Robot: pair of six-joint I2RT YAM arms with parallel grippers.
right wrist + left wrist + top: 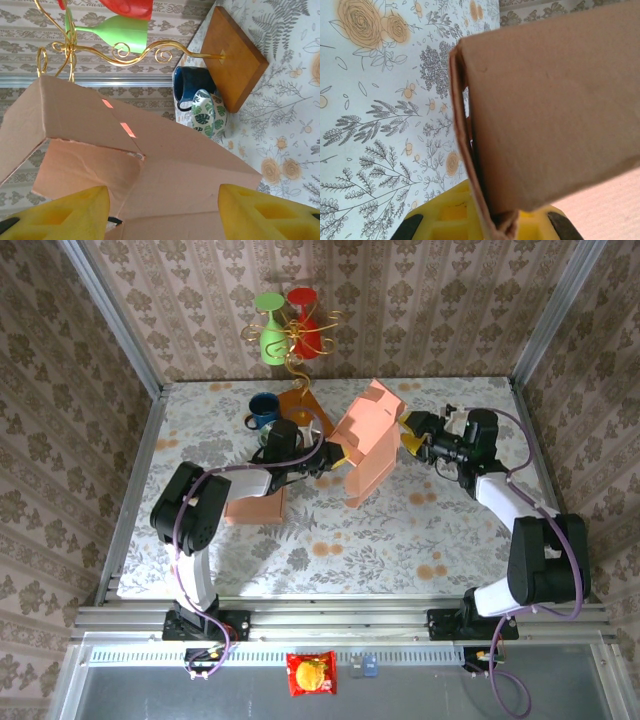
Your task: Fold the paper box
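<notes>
Roughly mid-bench (400, 530), the paper box (372, 435) stands tilted between both arms. The left tool (335, 454) is clamped on its folded edge; the right tool (408, 432), fingers apart, sits just beside its opposite wall, perhaps touching.

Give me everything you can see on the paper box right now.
The paper box is plain pinkish-brown cardboard, partly erected, with loose flaps and two narrow slits in one panel. It stands tilted near the middle of the table, between the two arms, with its lower corner pointing down. I cannot tell whether that corner rests on the surface. The left end effector is shut on a doubled edge of it. The right end effector is open and faces a panel; contact there is unclear.
</notes>
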